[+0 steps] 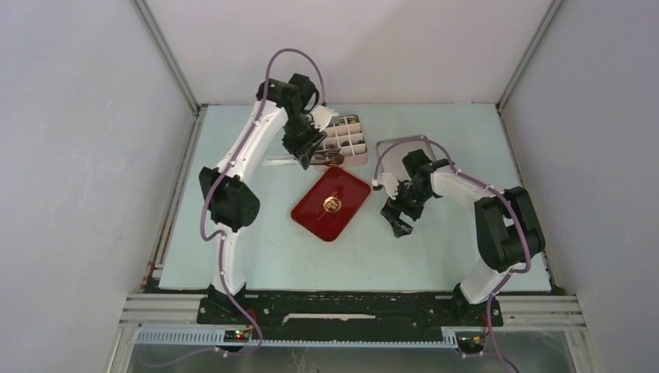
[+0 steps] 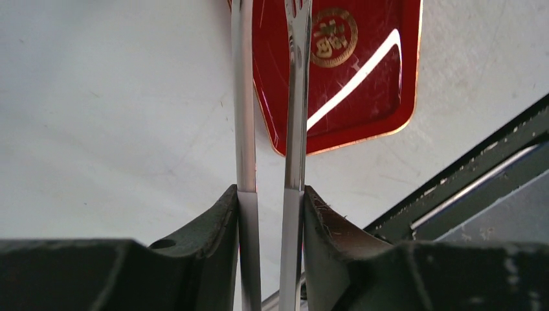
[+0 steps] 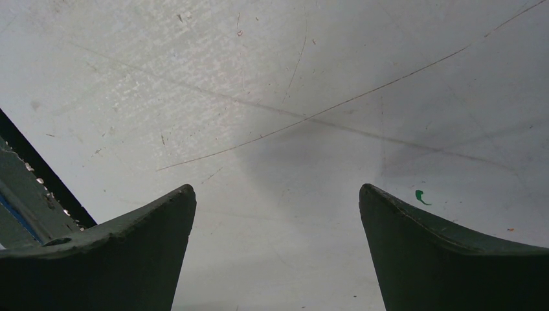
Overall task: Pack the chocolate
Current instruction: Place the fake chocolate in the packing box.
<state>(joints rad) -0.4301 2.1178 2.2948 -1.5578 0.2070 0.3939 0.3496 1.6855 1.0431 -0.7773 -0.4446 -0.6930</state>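
Both tongs (image 2: pixel 245 129) tips cropped; left jaws pinch them, right jaws gape.

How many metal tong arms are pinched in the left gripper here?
2. In the left wrist view, a plain arm is on the left and a fork-tipped arm just right of it. Both are pressed between the left gripper's jaws, pointing toward the red tray.

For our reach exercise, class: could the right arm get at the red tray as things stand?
Probably yes: the right gripper hangs open and empty just beside the red tray, with only bare table between them.
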